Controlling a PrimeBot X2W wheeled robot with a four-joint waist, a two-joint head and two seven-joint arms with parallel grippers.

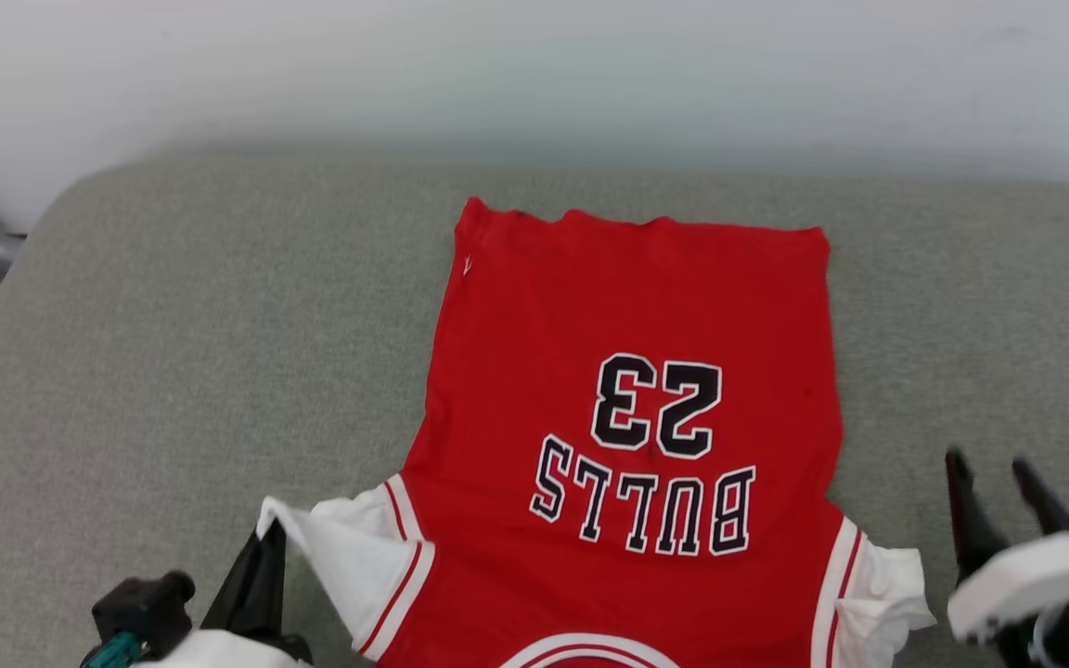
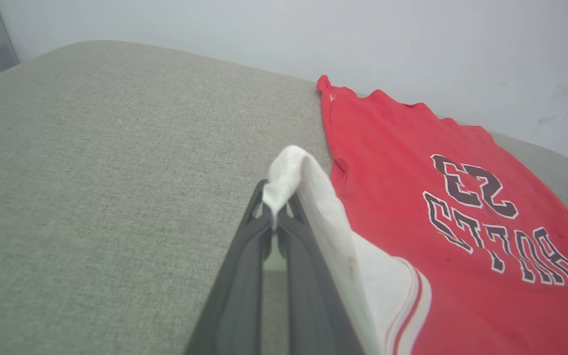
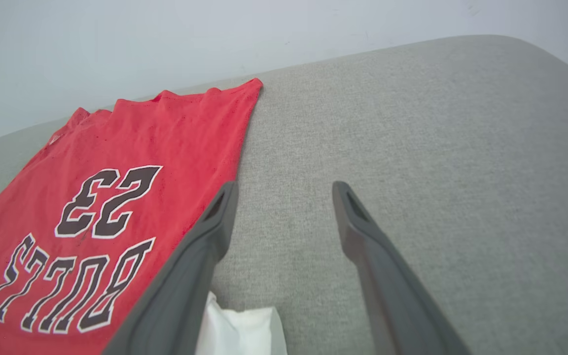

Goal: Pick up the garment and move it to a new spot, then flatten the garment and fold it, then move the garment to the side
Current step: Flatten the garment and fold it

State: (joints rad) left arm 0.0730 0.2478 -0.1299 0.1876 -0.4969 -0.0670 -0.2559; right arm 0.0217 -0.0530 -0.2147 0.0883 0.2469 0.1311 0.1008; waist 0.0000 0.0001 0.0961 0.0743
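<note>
On the grey cushion (image 1: pixel 173 325) the garment (image 1: pixel 627 306) lies flat; we judge it light and limp. Our left gripper (image 2: pixel 277 209) pinches one white shoulder; our right gripper (image 3: pixel 285 190) gapes beside the other, worth gripping.

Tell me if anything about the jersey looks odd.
The jersey lies flat, and both sleeves are white; the left pincer pinches one, the right pincer stands open beside the other.

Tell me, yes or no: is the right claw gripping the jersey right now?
No. The right claw stands open beside the jersey, with only bare grey cushion between its fingers.
</note>
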